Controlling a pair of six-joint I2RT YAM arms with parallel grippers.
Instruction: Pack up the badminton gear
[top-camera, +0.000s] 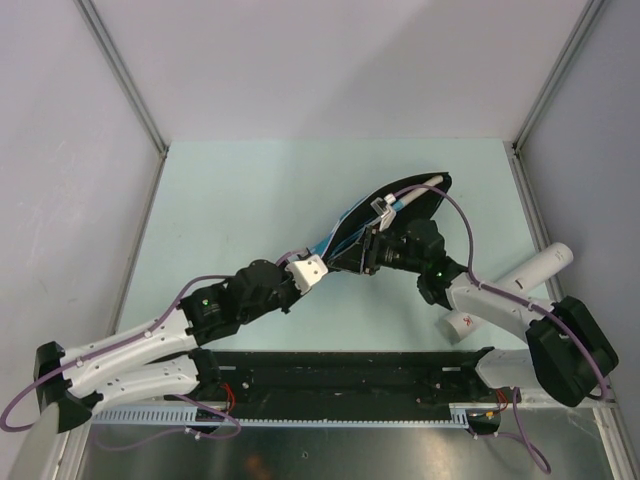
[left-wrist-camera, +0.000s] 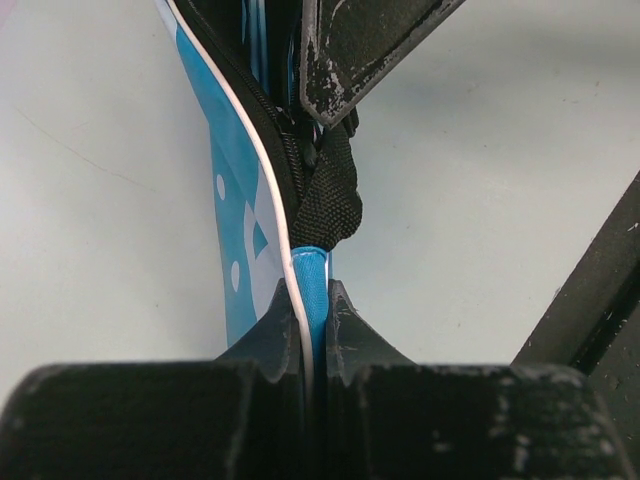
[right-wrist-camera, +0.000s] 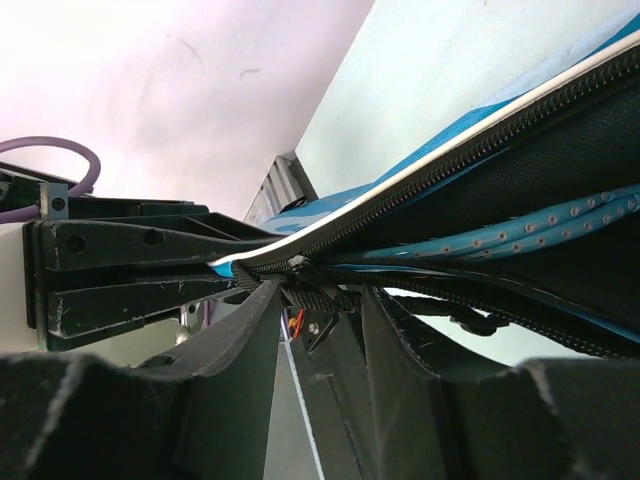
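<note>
Jaws, left gripper (left-wrist-camera: 315, 295): clamped on cover (left-wrist-camera: 235, 200) rim; rackets (right-wrist-camera: 520, 237) inside (unzipped).

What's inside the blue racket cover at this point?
Through the open zip of the racket cover, light-blue racket frames lie inside; a white handle pokes out the far end. The cover hides the rest.

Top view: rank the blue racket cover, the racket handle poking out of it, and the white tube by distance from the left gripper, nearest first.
1. Blue racket cover: its near edge is clamped in the left gripper.
2. Racket handle: sticks out at the cover's far end, up and to the right.
3. White tube: far off to the right, partly hidden.
</note>
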